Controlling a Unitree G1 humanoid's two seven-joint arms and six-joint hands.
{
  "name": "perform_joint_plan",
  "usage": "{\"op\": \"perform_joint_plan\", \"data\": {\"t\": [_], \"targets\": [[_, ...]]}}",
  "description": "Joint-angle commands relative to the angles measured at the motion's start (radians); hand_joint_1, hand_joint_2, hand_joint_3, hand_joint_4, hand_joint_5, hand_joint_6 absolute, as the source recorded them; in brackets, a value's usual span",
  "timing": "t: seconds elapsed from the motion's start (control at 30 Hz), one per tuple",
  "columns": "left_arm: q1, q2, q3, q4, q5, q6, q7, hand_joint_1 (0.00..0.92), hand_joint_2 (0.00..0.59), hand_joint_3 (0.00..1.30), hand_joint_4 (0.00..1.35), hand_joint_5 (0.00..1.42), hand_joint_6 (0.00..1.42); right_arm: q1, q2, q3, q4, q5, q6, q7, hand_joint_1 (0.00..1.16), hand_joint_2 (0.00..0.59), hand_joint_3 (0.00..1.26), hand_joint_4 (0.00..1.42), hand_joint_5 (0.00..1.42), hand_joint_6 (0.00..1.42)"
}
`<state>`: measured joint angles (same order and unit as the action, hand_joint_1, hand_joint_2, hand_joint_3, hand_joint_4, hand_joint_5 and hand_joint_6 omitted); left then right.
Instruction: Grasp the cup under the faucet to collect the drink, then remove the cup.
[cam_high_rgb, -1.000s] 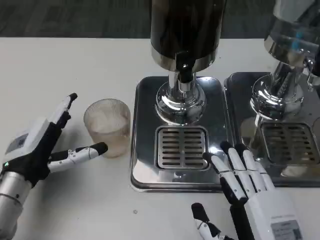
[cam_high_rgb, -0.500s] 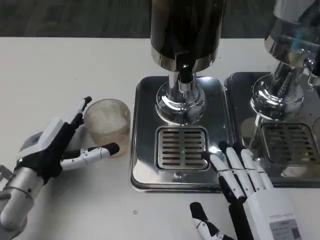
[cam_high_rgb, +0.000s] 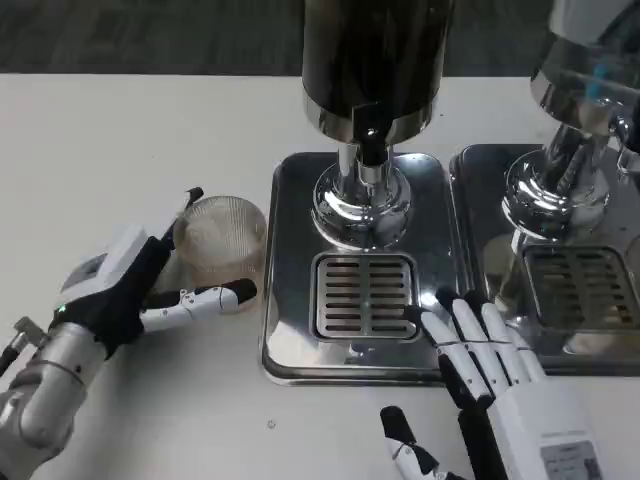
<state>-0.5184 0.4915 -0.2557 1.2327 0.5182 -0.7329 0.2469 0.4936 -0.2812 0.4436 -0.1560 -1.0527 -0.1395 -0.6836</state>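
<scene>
Left hand (cam_high_rgb: 120, 290) advanced; fingers (cam_high_rgb: 205, 297) bracket cup (cam_high_rgb: 220, 242), contact unclear.

Ribbed clear cup (cam_high_rgb: 219, 243) (brownish tint), silver slotted grate (cam_high_rgb: 364, 296).

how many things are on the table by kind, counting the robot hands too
cups: 1, a ribbed clear cup
drink dispensers: 2, a dark one and a second one
drip trays: 2, left tray and right tray
robot hands: 2, left robot hand and right robot hand
total: 7
</scene>
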Motion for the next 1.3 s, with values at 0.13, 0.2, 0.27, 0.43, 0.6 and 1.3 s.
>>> {"op": "perform_joint_plan", "data": {"t": [0.13,0.2,0.27,0.43,0.6,1.3], "targets": [[-0.018,-0.026,-0.010,0.009,-0.001,0.020,0.019,0.261,0.079,0.08,0.11,0.28,0.25,0.006,0.003,0.001,0.007,0.029,-0.003,0.007,0.44,0.413,0.19,0.07,0.05,0.16],[-0.016,-0.030,-0.013,0.006,0.003,0.021,0.036,0.279,0.090,0.11,0.15,0.31,0.28,0.006,0.002,0.001,0.007,0.033,-0.005,0.009,0.44,0.413,0.19,0.08,0.06,0.17],[-0.014,-0.033,-0.017,0.003,0.009,0.017,0.057,0.298,0.105,0.15,0.19,0.35,0.31,0.006,0.002,0.000,0.006,0.037,-0.006,0.010,0.44,0.413,0.19,0.08,0.06,0.17],[-0.010,-0.038,-0.032,-0.001,0.022,0.012,0.096,0.339,0.130,0.27,0.32,0.48,0.45,0.006,-0.004,-0.003,0.007,0.053,-0.012,0.013,0.44,0.414,0.19,0.09,0.07,0.18],[-0.008,-0.037,-0.047,0.001,0.027,0.009,0.138,0.355,0.148,0.39,0.46,0.64,0.66,0.006,-0.006,-0.003,0.002,0.060,-0.014,0.012,0.44,0.414,0.19,0.09,0.07,0.19],[0.033,0.003,0.019,-0.069,0.002,-0.132,0.289,0.413,0.153,0.56,0.65,0.89,1.02,-0.014,0.004,-0.007,0.043,0.089,-0.038,-0.008,0.44,0.420,0.19,0.13,0.09,0.21]]}}
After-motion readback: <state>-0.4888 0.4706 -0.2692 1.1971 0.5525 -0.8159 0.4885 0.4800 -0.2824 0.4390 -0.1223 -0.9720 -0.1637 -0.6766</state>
